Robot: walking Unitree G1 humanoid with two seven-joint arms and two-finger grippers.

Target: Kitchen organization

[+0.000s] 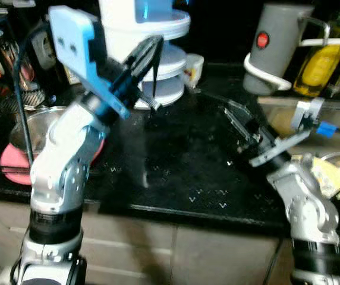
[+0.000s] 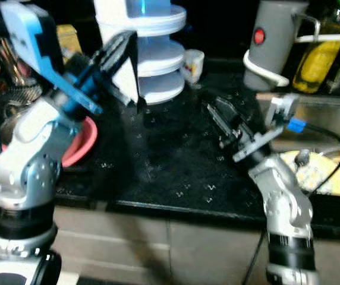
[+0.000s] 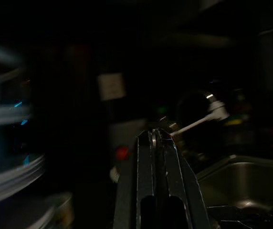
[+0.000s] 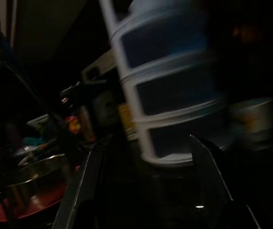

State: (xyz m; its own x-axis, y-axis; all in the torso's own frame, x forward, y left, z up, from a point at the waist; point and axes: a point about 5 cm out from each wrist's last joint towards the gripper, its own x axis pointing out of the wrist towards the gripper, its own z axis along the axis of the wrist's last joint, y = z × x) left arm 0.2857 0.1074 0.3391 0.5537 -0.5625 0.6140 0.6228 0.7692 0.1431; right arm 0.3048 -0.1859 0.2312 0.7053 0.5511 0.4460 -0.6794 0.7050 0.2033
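Up close, the left gripper [image 1: 149, 53] has its two black fingers [image 3: 158, 157] pressed together with nothing between them; the wrist view shows them as one closed wedge. It hangs raised above the black bench [image 1: 176, 172], its tips just in front of the white tiered stack [image 1: 158, 53], which stands at the back of the bench. I cannot tell whether the tips touch the stack. The left arm's blue wrist mount sits up and to the left of the stack.

The right gripper [image 2: 220, 119] lies low over the bench, to the right of the stack and apart from it. Its fingers [image 4: 208, 167] are spread wide in the wrist view, holding nothing, and they point toward the stack's lowest tier.

A small white cup [image 1: 194, 66] stands just beside the stack on its right. Farther right of the stack stands a grey jug [image 1: 277, 47] with a red dot, and beyond it a yellow bottle [image 1: 321, 59]. A steel bowl [image 1: 36, 127] on a pink plate [image 2: 78, 148] rests left of the stack, near the bench's front edge. A sink [image 2: 327, 172] with a yellow thing in it lies right of the stack, behind the right arm.
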